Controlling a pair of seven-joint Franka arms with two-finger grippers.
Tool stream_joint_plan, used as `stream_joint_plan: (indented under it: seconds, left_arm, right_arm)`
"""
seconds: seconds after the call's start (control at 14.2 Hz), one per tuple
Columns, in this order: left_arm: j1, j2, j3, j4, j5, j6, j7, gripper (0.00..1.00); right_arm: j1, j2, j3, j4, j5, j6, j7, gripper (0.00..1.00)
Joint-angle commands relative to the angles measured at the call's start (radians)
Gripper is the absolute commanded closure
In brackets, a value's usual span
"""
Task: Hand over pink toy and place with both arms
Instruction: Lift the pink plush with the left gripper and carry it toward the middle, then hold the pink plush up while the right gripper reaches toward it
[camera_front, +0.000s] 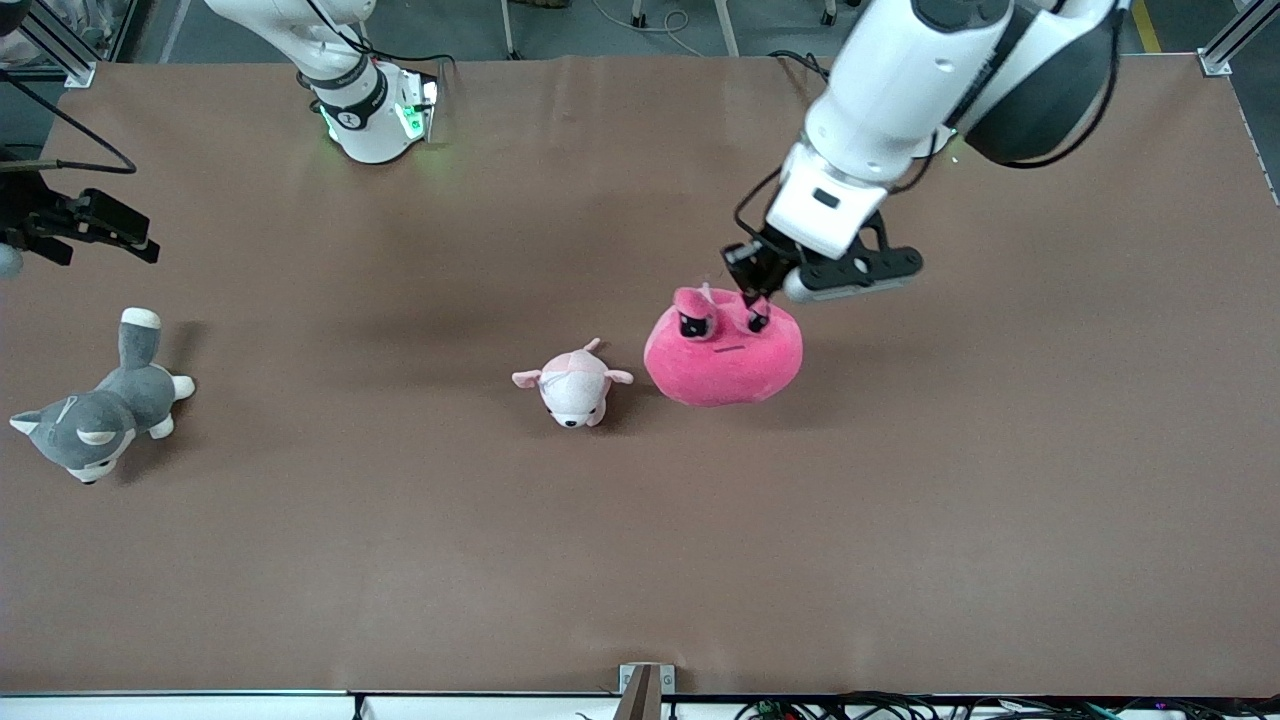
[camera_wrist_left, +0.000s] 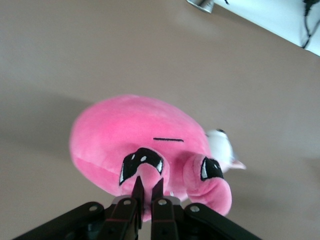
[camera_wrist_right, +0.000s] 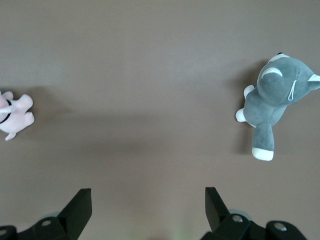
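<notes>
The pink toy (camera_front: 722, 358), a round hot-pink plush with dark angry eyes, hangs in the air over the table's middle and fills the left wrist view (camera_wrist_left: 135, 135). My left gripper (camera_front: 755, 303) holds it up by its top, shut on a fold of pink plush by one eye (camera_wrist_left: 148, 188). My right gripper (camera_front: 118, 232) hangs open over the table at the right arm's end, above the husky. Nothing is between its fingers (camera_wrist_right: 146, 196).
A small pale pink-and-white plush (camera_front: 574, 386) lies on the table, toward the right arm's end. A grey-and-white husky plush (camera_front: 100, 410) lies near the table edge at that end (camera_wrist_right: 272, 102). A metal bracket (camera_front: 645, 688) marks the edge nearest the front camera.
</notes>
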Motion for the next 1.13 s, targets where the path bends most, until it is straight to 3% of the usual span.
stream_joint_plan:
  seconds: [0.0,0.07,0.14,0.28,0.42,0.78,1.06]
  left_arm:
    - [-0.063,0.051,0.003,0.078,-0.036,-0.021,-0.115,1.0]
    - [-0.092,0.069,0.004,0.101,-0.036,-0.021,-0.162,1.0]
    - [-0.114,0.082,0.004,0.121,-0.036,-0.014,-0.208,1.0]
    - [-0.156,0.114,0.004,0.165,-0.036,-0.006,-0.293,1.0]
    - [-0.203,0.148,0.006,0.204,-0.034,-0.003,-0.334,1.0]
    - [-0.292,0.195,0.012,0.206,-0.028,0.143,-0.506,1.0]
    - [-0.321,0.226,0.012,0.207,-0.031,0.256,-0.581,1.0]
  right_arm:
    - [0.024,-0.003,-0.005,0.039,0.092,-0.028,-0.007,0.0]
    - [0.022,0.001,-0.006,0.039,0.146,-0.023,-0.002,0.01]
    - [0.022,0.004,-0.006,0.039,0.187,-0.018,-0.001,0.15]
    - [0.028,0.015,-0.006,0.039,0.238,-0.006,0.001,0.29]
    - [0.051,0.056,-0.005,0.033,0.357,-0.011,0.002,0.34]
    - [0.129,0.103,-0.005,0.03,0.562,-0.005,0.002,0.34]
    - [0.178,0.147,-0.003,0.028,0.614,0.02,0.002,0.34]
